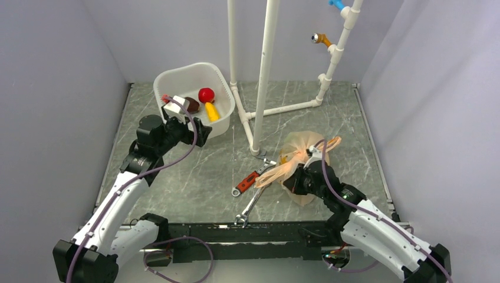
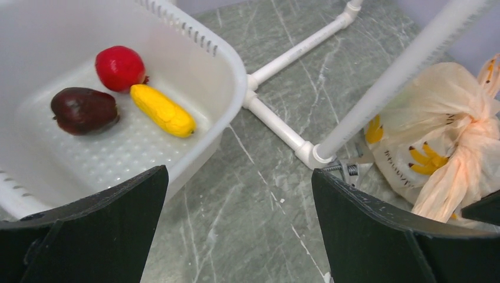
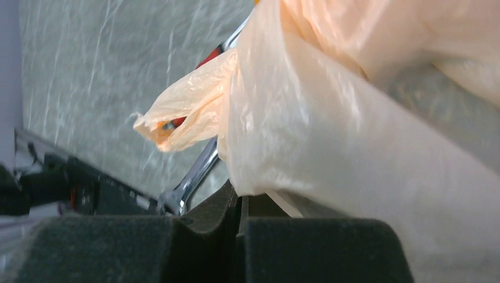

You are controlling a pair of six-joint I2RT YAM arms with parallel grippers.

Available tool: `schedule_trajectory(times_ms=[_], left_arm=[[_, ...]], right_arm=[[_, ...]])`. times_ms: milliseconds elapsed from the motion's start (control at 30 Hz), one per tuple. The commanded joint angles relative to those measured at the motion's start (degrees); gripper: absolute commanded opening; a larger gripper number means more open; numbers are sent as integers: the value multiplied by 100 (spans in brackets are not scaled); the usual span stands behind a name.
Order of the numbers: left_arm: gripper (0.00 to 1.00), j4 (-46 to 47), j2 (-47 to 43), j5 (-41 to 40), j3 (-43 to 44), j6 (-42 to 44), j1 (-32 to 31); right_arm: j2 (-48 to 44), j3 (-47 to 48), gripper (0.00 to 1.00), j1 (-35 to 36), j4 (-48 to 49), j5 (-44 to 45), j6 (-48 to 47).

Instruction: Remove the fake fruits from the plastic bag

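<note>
Plastic bag (image 1: 296,145) lies on the bench (image 1: 194,171) right of centre, near the foot of the white pipe post (image 1: 263,76), bunched and lumpy. Right fingers (image 3: 318,247) are pressed together with a fold of bag film nipped between them. Left fingers (image 2: 106,212) are spread wide with nothing in them, hovering at the rim of the white tub (image 1: 177,73), well apart from the bag. My read: the step in hand is opening the bag, which is still tied shut. I'd hold the right pinch firm and work the knot loose so the mouth gapes. Then I'd swing the left around the post, not into it, and enter from the open side, clear of the tools. Counts: one bag, one tub. Two wrenches just beside the bag, a red-handled wrench (image 1: 247,181) and a silver wrench (image 1: 252,205). Three pieces in the tub: one yellow fruit (image 1: 211,111), one red ball (image 1: 206,94), one maroon fruit (image 1: 191,104). Fruits inside the bag: can't count, film too cloudy.
</note>
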Motion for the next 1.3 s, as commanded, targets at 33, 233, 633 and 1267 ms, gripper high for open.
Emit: schedule_trajectory(times_ms=[33,233,633,1267], left_arm=[[98,141,-162,185,197,282,-257],[98,229,-128,596,174,407,-537],[95,124,-478,-357,126,374,-734],[99,-493,-2627,-5080,-112,97,-733]], right_arm=[[408,128,7,851,367,-291,-73],[848,104,9,1721,1154,-261,-96],[2105,1891,0,3069,1628,1211,-1218],[6324,6196,0,3490,1672,926,-2187]])
